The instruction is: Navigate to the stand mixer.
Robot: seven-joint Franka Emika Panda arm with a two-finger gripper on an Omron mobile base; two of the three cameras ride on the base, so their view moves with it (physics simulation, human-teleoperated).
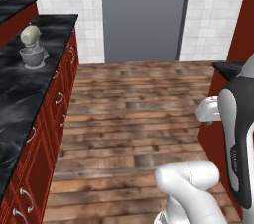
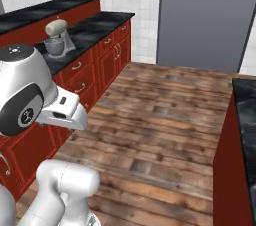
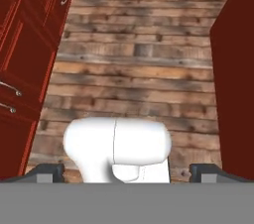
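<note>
Wood floor [image 1: 139, 114] runs ahead of us to a grey door [image 1: 144, 15] at the far end. Red cabinets [image 2: 100, 65] with a black counter [image 1: 30, 74] line the left, and the mixer [image 1: 31, 47] sits on it, far left. Our gripper [image 3: 127, 172] hangs spread open over the floor, holding nothing.

Even, shadowless light — soft, slightly blurry
</note>
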